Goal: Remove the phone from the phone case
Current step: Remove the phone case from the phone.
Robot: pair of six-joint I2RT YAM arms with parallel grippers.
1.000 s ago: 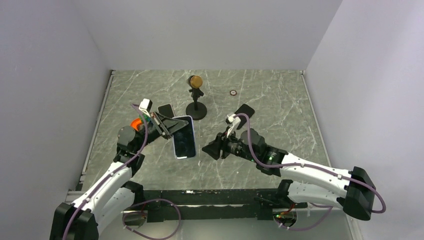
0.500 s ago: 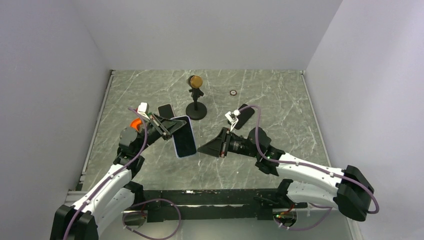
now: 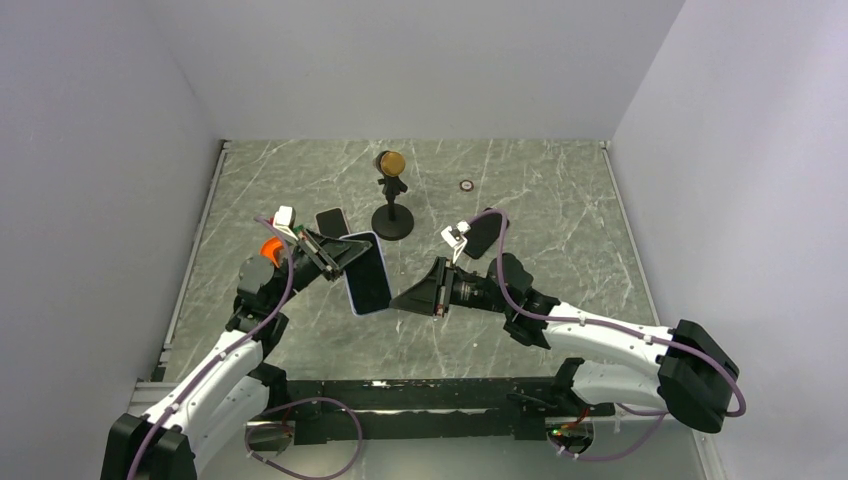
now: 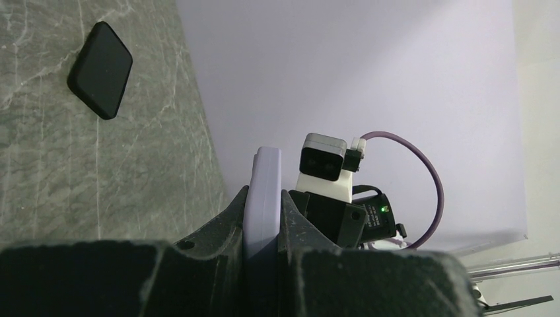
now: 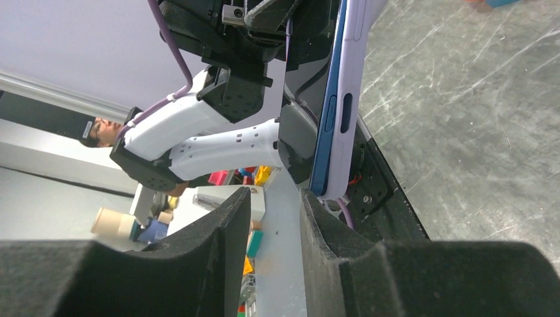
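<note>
The left gripper (image 3: 333, 252) is holding the phone (image 3: 368, 281) up off the table (image 3: 560, 210), over its left half, its jaws pinching the lavender phone case (image 4: 262, 191) across front and back; the phone is sitting partly out of the case, its blue edge showing clear of the lavender rim in the right wrist view; the right gripper (image 3: 408, 297) is hovering just beside the phone's near corner, its jaws standing spread and gripping nothing; a stand with a gold ball (image 3: 391, 197) is standing toward the far edge; a dark slab (image 3: 331, 220) is lying just behind the left gripper.
</note>
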